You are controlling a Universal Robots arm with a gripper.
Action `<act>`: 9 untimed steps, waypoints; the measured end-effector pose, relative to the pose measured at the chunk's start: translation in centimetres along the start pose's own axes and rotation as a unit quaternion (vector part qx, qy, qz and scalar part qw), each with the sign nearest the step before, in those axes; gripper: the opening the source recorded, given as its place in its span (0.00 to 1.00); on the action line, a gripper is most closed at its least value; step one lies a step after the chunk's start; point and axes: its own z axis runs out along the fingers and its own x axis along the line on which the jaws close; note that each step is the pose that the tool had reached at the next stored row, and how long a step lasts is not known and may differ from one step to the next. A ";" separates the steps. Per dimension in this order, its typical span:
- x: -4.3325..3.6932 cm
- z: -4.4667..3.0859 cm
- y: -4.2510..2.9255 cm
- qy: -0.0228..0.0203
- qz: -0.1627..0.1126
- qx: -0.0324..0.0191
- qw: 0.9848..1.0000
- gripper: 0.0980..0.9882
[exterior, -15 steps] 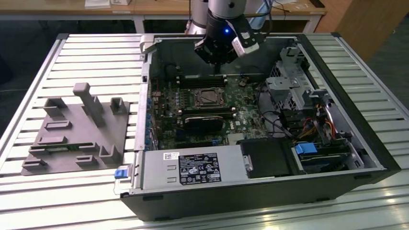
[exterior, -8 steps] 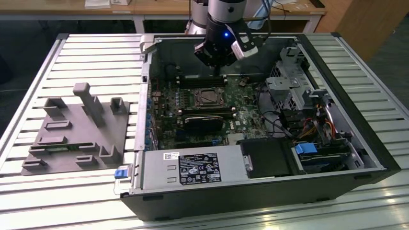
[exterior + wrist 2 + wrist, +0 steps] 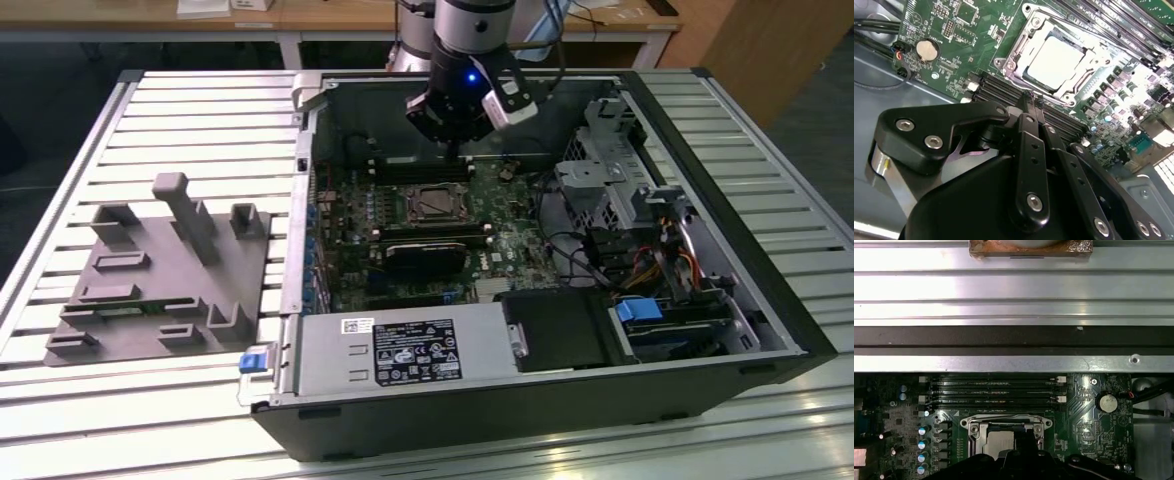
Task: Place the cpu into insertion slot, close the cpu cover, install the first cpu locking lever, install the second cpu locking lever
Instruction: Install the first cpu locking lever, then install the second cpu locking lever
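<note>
One gripper (image 3: 1030, 100) hovering over the motherboard (image 3: 954, 45), fingers pressed together, holding nothing. Cpu (image 3: 1055, 61) seated in the insertion slot (image 3: 1019, 42), silvery cpu cover (image 3: 1080, 85) framing it, just beyond the fingertips.

- The cpu (image 3: 1054, 61), a flat square chip with a pale silvery face, lies flat inside the insertion slot (image 3: 1013, 47).
- The insertion slot sits on the green board, near its far side.
- The cpu cover (image 3: 1081, 42), a thin silvery frame, lies closed around the chip.
</note>
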 end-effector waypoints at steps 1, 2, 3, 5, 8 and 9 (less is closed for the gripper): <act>-0.01 0.09 -0.01 0.000 0.000 0.000 1.000 0.01; -0.02 0.18 -0.01 0.000 0.000 0.000 1.000 0.01; -0.03 0.25 -0.02 0.000 0.000 0.000 1.000 0.01; -0.06 0.36 -0.03 0.000 0.000 0.000 1.000 0.01; -0.08 0.58 -0.05 0.000 0.000 0.000 1.000 0.01; -0.08 0.64 -0.05 0.000 0.000 0.000 1.000 0.01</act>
